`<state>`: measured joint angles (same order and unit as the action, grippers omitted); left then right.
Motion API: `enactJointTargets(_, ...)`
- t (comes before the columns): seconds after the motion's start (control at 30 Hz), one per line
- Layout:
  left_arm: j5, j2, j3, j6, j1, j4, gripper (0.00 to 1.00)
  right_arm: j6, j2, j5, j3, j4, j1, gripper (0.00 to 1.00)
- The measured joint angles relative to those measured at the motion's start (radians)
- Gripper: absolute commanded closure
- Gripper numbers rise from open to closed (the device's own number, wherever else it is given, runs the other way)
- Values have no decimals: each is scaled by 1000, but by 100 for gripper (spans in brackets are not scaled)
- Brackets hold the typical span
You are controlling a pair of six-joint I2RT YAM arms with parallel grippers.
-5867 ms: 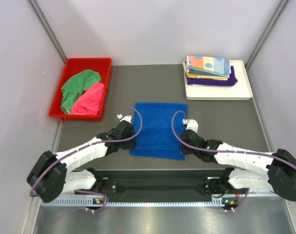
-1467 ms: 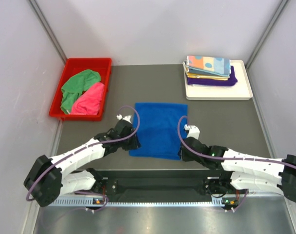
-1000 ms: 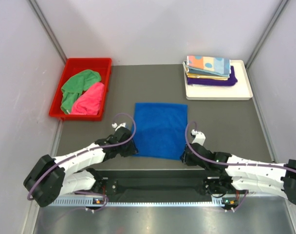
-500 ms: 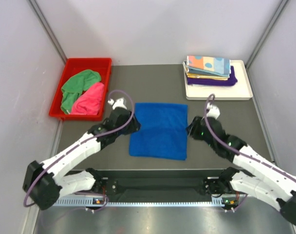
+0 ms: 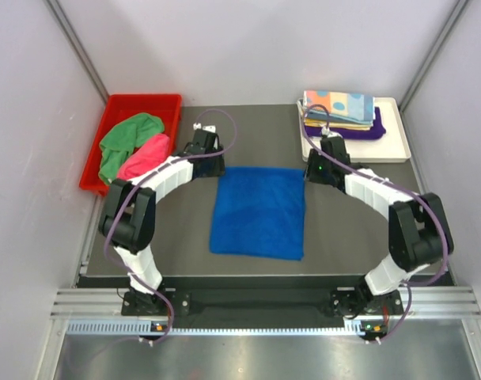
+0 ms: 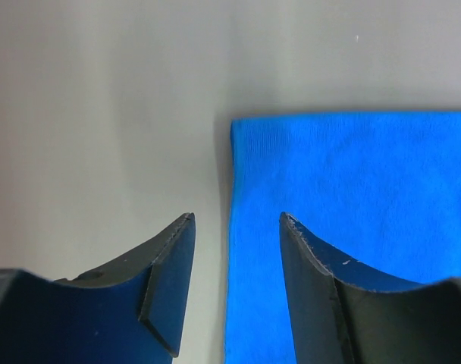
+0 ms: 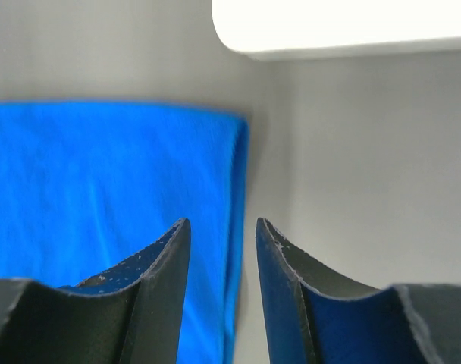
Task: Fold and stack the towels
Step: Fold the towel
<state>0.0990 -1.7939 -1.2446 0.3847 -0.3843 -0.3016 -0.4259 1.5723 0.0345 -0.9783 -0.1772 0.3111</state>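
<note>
The blue towel lies flat mid-way across the table, the left gripper and right gripper hang over its far corners with fingers spread and empty, and beyond them the green towel and pink towel fill the red bin at the far-left corner, with the folded stack on the white tray at the far-right.

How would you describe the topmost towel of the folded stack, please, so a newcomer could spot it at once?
Look to the white tray at the far right corner of the table, which carries a stack of folded towels. The topmost towel is the only patterned one, orange and pale blue, above yellow and purple layers.
</note>
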Motion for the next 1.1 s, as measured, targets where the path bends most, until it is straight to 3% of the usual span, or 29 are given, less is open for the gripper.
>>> enactJointTargets(0.27,-98,-134,-138,-73,57,-21,47,38,198,-14,-159,13,-2,60)
enactJointTargets(0.47,-141,-200,-151,-82,62,-23,47,58,288,-2,-216,-11,-2,61)
enactJointTargets(1.1,-84,-262,-183,-39,35,24,53,108,367,72,-268,-31,-2,66)
